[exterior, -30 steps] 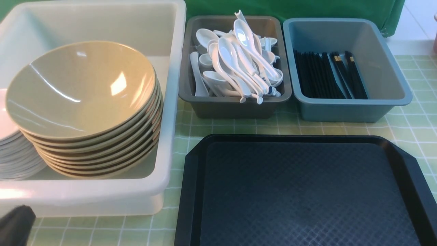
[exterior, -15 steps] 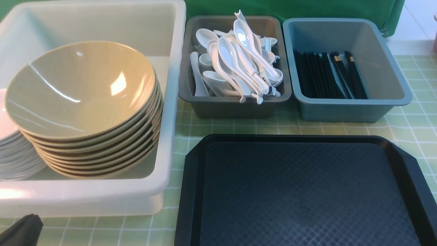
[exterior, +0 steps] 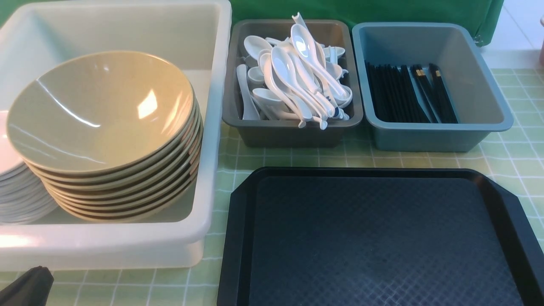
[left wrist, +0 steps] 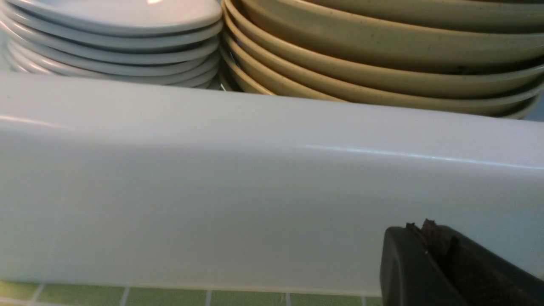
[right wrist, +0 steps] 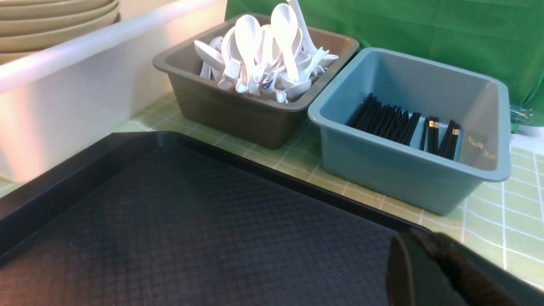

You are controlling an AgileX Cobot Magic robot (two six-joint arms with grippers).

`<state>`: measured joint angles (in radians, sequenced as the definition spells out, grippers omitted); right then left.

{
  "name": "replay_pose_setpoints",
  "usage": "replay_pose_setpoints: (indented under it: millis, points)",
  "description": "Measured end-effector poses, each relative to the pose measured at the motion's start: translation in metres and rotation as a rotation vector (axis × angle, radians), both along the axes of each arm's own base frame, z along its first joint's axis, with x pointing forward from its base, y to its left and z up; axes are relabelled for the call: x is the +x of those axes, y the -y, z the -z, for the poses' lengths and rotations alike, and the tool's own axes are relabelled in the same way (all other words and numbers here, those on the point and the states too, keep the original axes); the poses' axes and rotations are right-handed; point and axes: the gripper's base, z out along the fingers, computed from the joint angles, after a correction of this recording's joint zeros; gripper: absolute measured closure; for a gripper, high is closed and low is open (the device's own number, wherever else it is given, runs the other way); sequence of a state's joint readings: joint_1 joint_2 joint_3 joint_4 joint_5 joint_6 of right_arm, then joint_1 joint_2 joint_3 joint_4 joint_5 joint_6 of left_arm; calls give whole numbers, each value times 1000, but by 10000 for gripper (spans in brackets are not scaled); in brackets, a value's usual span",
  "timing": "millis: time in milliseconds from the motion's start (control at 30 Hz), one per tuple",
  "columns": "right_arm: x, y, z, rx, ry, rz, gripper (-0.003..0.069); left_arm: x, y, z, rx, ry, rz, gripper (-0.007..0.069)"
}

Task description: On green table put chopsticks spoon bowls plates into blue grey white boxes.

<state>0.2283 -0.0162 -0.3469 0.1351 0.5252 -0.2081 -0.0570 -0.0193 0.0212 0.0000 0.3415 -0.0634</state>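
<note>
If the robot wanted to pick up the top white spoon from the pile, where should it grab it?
Probably by the handle, coming from above. The top white spoon lies across the heap in the grey box, its bowl facing up and its slim handle sloping toward the front wall. The handle is narrow enough to pinch; the scoop is wide and rounded, so it would likely slip.

White box (exterior: 204, 127) sat at the left of the green table (exterior: 510, 161), holding a stack of tan bowls (exterior: 106, 127) tilted slightly, with a stack of white plates (exterior: 17, 191) just beside it on the left. Grey box (exterior: 293, 131) in the middle was heaped with white spoons (exterior: 297, 76) lying crisscrossed. Blue box (exterior: 437, 136) on the right held black chopsticks (exterior: 408, 93) laid flat, roughly parallel, some with gold bands.
</note>
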Motion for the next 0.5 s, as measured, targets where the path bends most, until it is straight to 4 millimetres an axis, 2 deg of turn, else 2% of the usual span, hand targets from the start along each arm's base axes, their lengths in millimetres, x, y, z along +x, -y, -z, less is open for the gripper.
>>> replay_pose_setpoints:
  millis: [333,500]
  points:
    - [0,1,1,-51,6,2,612,0,0,0,-5,2,0,625]
    - [7,6,18,-75,-52,118,611,0,0,0,-6,5,0,625]
